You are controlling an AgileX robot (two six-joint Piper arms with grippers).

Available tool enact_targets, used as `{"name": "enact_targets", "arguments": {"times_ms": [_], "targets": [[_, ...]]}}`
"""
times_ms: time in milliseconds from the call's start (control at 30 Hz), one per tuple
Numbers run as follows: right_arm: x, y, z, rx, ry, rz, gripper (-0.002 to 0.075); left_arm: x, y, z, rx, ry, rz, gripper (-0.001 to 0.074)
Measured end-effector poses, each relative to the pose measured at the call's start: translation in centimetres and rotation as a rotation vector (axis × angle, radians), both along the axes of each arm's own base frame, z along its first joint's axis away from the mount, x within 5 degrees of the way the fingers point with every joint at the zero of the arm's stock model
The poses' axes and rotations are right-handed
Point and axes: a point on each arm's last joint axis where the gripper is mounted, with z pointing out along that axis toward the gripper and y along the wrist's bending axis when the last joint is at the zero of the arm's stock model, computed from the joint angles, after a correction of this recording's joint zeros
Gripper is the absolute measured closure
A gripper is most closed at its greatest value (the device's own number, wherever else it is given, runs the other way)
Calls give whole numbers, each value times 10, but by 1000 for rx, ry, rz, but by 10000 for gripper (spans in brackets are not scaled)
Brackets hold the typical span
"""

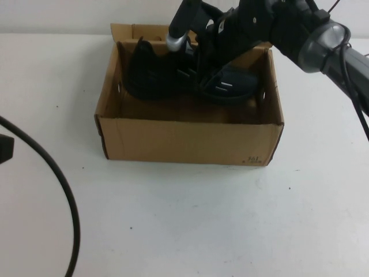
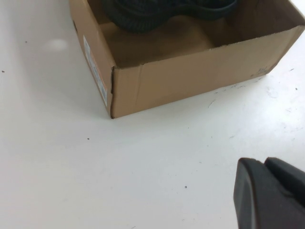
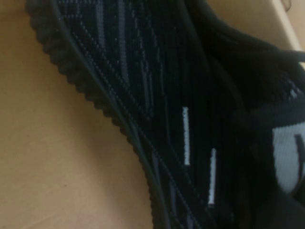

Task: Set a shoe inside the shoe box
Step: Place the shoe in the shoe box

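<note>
Now: shoe (image 1: 173, 75) in shoe box (image 1: 184, 141) | right end effector (image 1: 216, 43) gripping it

A robot test bench or lab setup is suggested rather than a home. A plain white table (image 1: 184, 231), scuffed and speckled with small dark marks, is seen against a bare pale wall along its far edge. A black cable (image 1: 57, 179) is looped over the table's left edge. No furniture or decoration is shown.
</note>
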Motion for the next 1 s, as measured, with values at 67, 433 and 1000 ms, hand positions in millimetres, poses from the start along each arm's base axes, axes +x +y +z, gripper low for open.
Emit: {"name": "enact_targets", "arguments": {"times_ms": [67,433,1000], "targets": [[3,0,-6,1,3,-5,713,0,0,0,0,2,-1,736],[10,-1,-13,15,-8,-17,697,0,0,0,3,1,0,736],[13,0,2,127,-47,-91,472,0,1,-1,18,3,3,736]]}}
